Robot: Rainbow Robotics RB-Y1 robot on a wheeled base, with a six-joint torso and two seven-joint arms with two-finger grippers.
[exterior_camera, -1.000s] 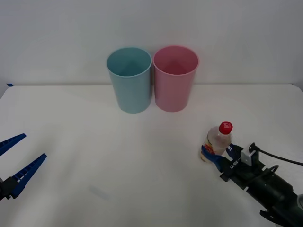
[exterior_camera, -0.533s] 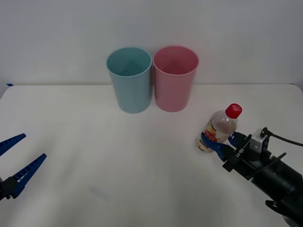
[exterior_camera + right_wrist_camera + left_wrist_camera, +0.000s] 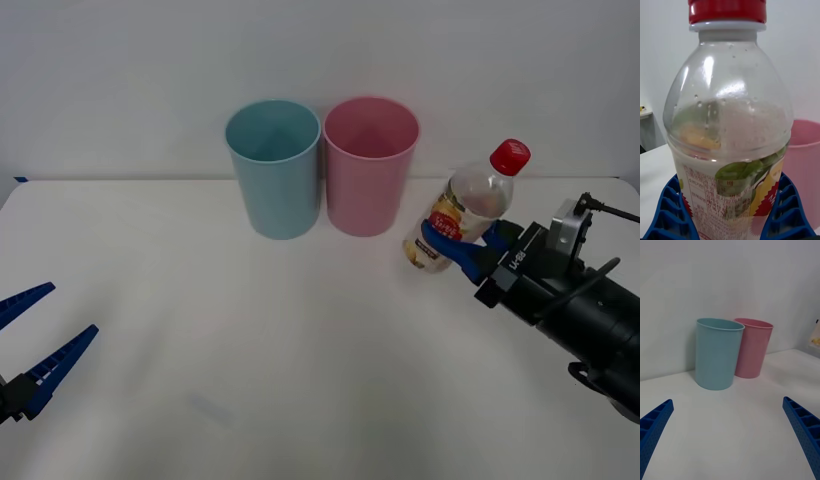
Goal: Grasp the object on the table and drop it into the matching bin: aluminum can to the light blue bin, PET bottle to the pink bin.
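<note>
The right gripper (image 3: 462,250) has its blue fingers (image 3: 784,210) clamped on the lower labelled part of the bottle (image 3: 465,205), holding it up off the table (image 3: 300,340) and tilted, red cap pointing up and to the right. The bottle hangs just right of the pink bin (image 3: 369,165), with only a slim gap between its base and the bin's wall. The pink bin stands at the far edge of the table, right beside the blue bin (image 3: 275,167), rims almost touching. The left gripper (image 3: 40,335) sits at the near left edge, fingers spread wide, holding nothing. There's loads of bare white tabletop between the two arms and in front of both bins.
</note>
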